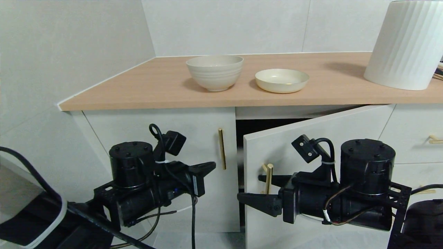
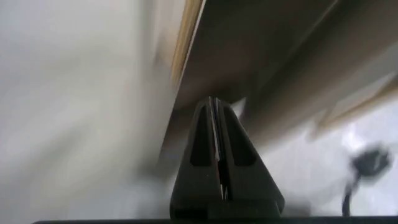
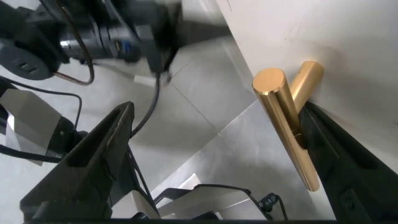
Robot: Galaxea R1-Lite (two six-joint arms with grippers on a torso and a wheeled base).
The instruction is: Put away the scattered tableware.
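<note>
Two pieces of tableware stand on the wooden counter [image 1: 145,90]: a deep cream bowl [image 1: 214,72] and, to its right, a shallow cream dish [image 1: 282,80]. Both grippers hang below, in front of the cabinet. My right gripper [image 1: 263,191] [image 3: 217,115] is open at the brass handle [image 1: 268,177] [image 3: 287,127] of the half-open right door [image 1: 311,138]. The handle lies between its fingers, close against one of them. My left gripper [image 1: 207,168] [image 2: 212,121] is shut and holds nothing, beside the closed left door [image 1: 159,128].
A tall white ribbed container [image 1: 405,45] stands at the counter's right end. The closed left door carries its own brass handle [image 1: 222,148]. A dark gap [image 1: 263,126] shows behind the open door. Drawers with brass pulls [image 1: 434,139] lie to the right.
</note>
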